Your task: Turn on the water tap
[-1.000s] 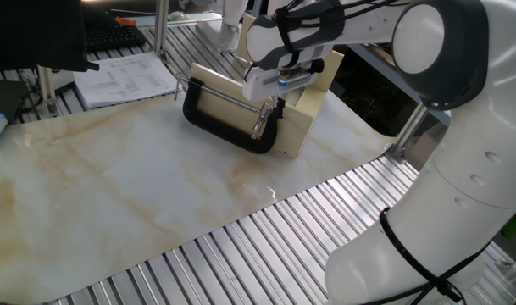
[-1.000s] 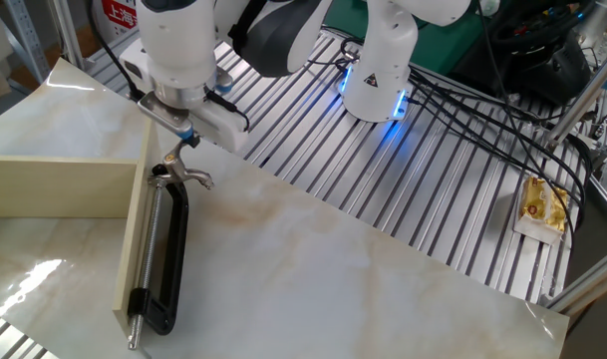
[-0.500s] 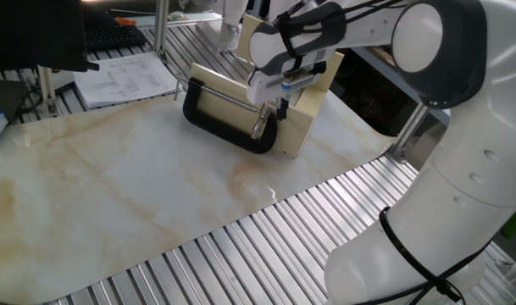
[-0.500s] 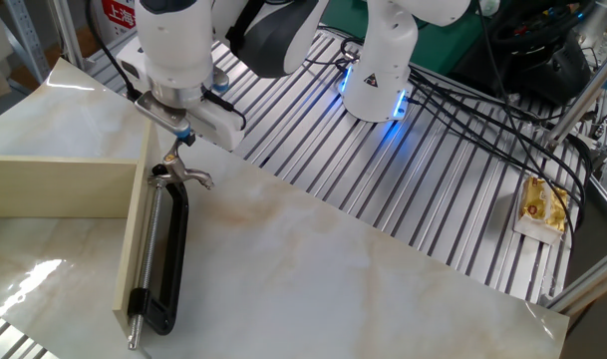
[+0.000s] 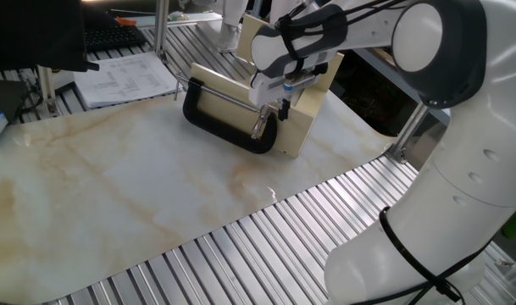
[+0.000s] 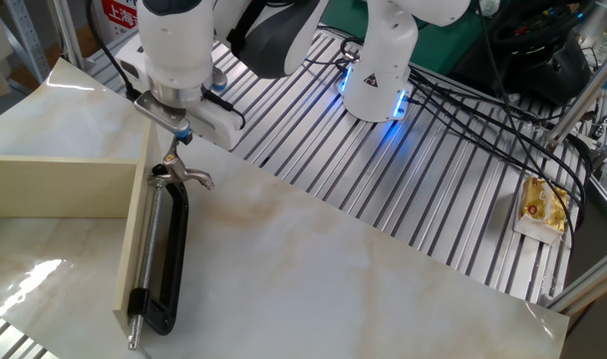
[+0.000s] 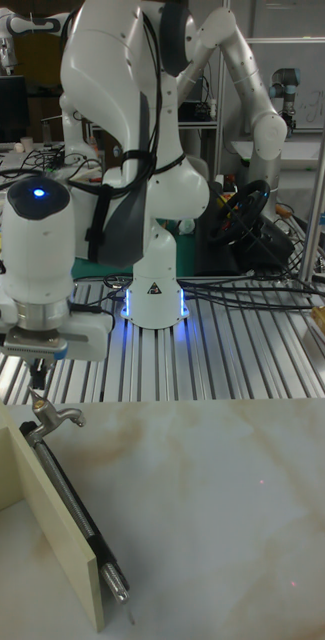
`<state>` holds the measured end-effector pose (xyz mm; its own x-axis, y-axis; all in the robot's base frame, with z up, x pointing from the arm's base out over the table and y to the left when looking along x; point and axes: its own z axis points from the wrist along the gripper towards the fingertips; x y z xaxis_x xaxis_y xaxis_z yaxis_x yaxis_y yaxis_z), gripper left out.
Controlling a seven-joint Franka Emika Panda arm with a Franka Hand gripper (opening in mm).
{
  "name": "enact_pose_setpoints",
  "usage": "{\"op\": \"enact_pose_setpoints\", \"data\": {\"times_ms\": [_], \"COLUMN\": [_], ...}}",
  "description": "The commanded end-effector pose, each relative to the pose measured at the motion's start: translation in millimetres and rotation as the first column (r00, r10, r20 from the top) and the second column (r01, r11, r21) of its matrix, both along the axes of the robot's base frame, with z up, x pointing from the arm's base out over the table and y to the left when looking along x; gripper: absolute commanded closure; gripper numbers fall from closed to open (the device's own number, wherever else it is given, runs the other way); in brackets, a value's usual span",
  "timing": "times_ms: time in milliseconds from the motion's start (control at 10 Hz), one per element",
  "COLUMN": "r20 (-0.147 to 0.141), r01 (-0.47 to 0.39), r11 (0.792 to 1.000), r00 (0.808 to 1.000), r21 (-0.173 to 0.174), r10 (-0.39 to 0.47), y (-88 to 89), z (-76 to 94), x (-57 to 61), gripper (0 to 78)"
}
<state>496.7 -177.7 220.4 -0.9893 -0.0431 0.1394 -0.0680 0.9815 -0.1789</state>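
Observation:
The water tap (image 6: 185, 178) is a small metal piece held upright in the jaw of a black C-clamp (image 6: 169, 249) lying on the marble table. Its spout points away from the beige board. It also shows in the tall fixed view as tap (image 7: 50, 414) and in one fixed view as tap (image 5: 262, 122). My gripper (image 6: 176, 150) hangs straight above it, fingers pressed together into one narrow tip. The gripper (image 7: 39, 385) reaches down to the top of the tap; I cannot tell whether it touches. In one fixed view the gripper (image 5: 282, 108) sits just right of the clamp's end.
A beige L-shaped board (image 6: 64, 189) stands against the clamp. Papers (image 5: 126, 78) and a keyboard (image 5: 113, 36) lie at the far edge. The robot base (image 6: 378, 70) with cables sits on the slatted metal surface, and a yellow packet (image 6: 542, 207) lies at the right.
My gripper has shifted a little, slightly downward and toward the board. The tap and the clamp have not moved.

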Motion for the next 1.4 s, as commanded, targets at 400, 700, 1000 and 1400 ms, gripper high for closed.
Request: {"op": "enact_pose_setpoints", "data": {"times_ms": [400, 700, 1000, 1400], "r20": [0.008, 0.008, 0.01, -0.019], "r01": [-0.012, -0.011, -0.022, 0.034], "r11": [1.0, 1.0, 1.0, 0.999], "r00": [1.0, 1.0, 1.0, 0.999], "r21": [-0.014, -0.02, -0.02, -0.023], "r10": [0.012, 0.012, 0.023, -0.035], "y": [-5.3, -6.9, -11.8, -11.7], "z": [1.1, 0.5, -1.2, -1.9], "x": [1.9, 1.5, 0.7, 1.0], "gripper": [77.6, 77.6, 77.6, 77.6]}}
